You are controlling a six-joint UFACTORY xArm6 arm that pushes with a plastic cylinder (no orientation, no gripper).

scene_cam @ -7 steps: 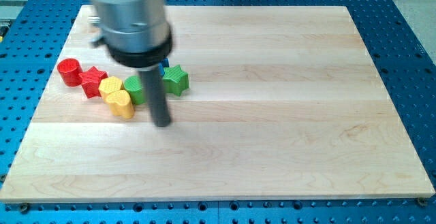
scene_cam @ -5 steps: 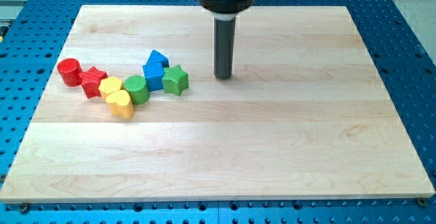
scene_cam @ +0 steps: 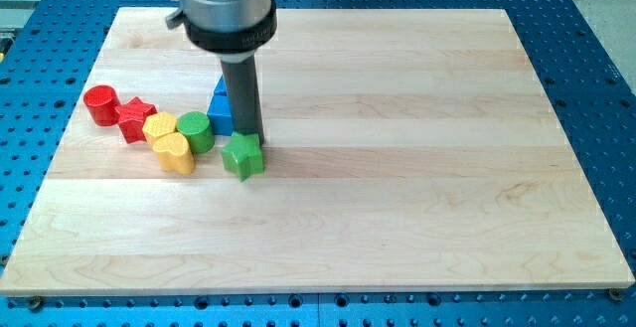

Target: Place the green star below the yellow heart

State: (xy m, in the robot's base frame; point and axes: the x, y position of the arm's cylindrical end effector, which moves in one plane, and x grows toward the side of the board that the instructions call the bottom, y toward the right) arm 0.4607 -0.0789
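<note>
Eight blocks on the wooden board (scene_cam: pixel 397 218) | my tip (scene_cam: pixel 250 135) touches the green star's (scene_cam: pixel 242 156) top edge, blue block (scene_cam: pixel 221 111) just behind | star sits right of the yellow heart (scene_cam: pixel 177 152), apart | no jaws, just a rod.

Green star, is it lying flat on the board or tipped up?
Flat. The green star shows its whole top face, resting on the board, with my tip at its upper edge.

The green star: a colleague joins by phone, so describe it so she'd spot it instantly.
On the wooden board, find the block cluster at the view's left. The green star lies at its right end, just below my tip. Unlike the green cylinder, it has points.
</note>
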